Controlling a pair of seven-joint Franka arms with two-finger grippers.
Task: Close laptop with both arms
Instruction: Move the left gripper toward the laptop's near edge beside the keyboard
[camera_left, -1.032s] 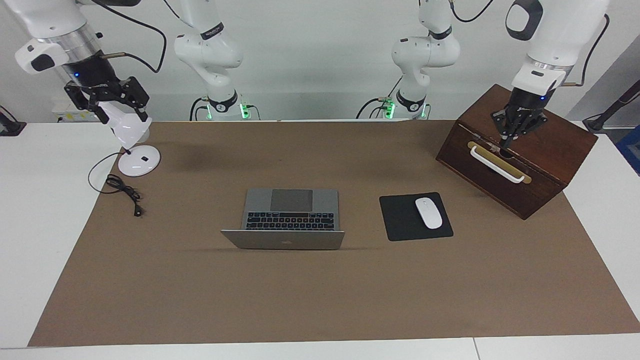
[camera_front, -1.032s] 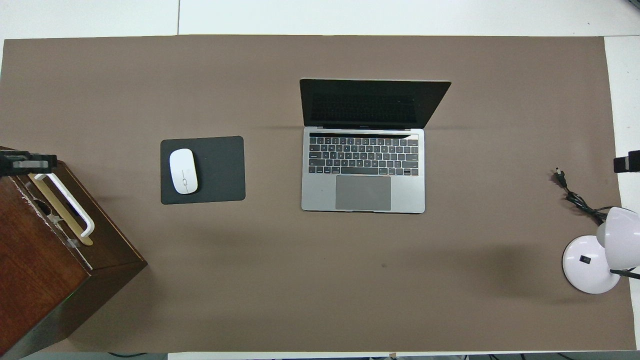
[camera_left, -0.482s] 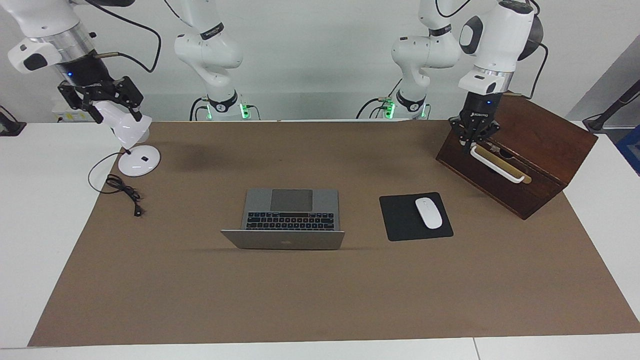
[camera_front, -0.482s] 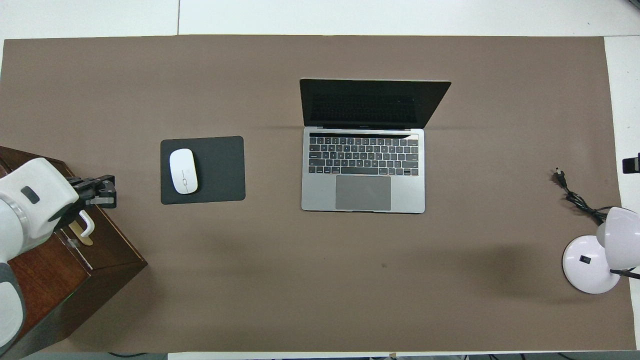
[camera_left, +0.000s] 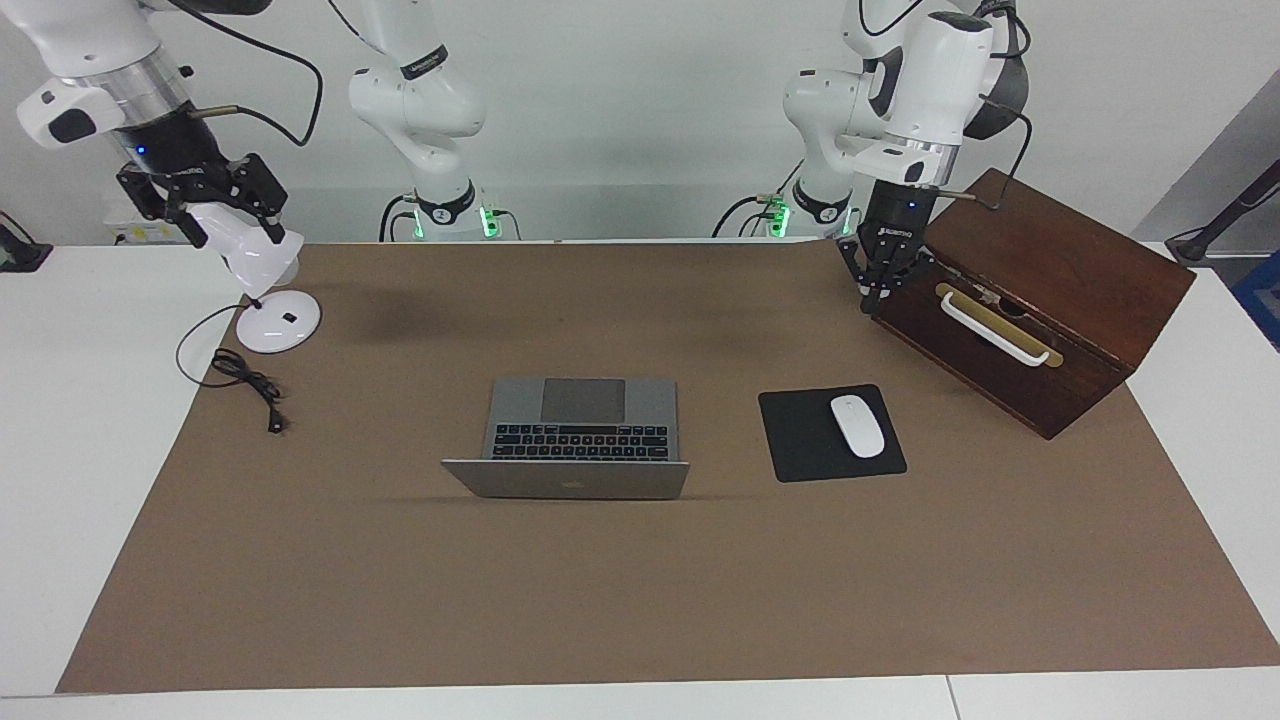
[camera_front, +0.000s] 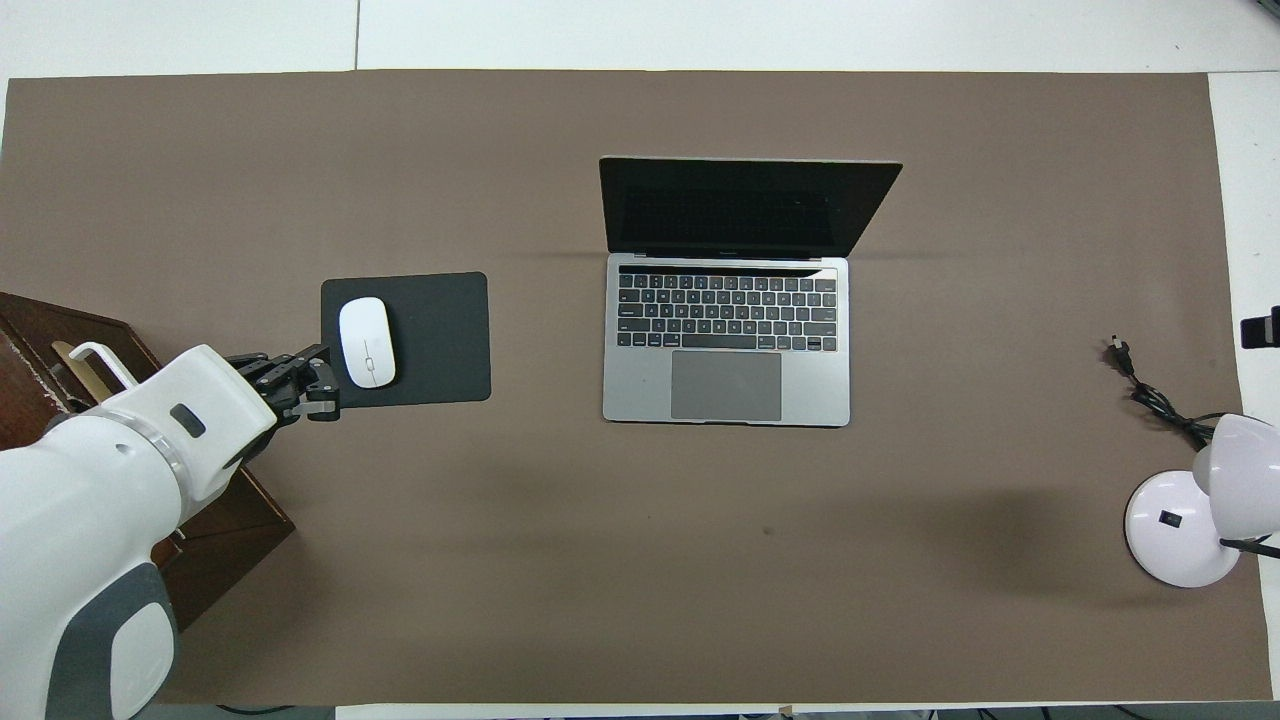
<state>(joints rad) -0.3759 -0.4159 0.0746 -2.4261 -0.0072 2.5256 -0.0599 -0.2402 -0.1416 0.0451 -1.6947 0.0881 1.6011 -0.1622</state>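
Thin silver-grey laptop sits open mid-table on the brown paper mat, roughly halfway btwn the two arms' ends. Trackpad edge is nearer the robots, hinge farther. The lid stands up and leans away from the robots w/ its dark screen facing them. Hinge and lid's long axis run along the table, from one arm's end to the other.

Left arm's fingers are pressed together w/ nothing in them. They point down, in the air, just beside the corner of the dark wooden box w/ white handle. The laptop lies toward the right arm's end from them. The black square mouse pad carrying a white oval mouse sits btwn them and the laptop.

Right arm's fingers are spread apart and empty, up by the head of the white desk lamp w/ round base at that arm's end of the table. They're well apart from the laptop, so the left arm looks nearer.

Judgement: both arms are at the approach stage and the lid is untouched. The next move needs fingers over the lid's top edge, pushing it toward the robots and down.

Containers: only the wooden box. It looks shut and its contents aren't visible.
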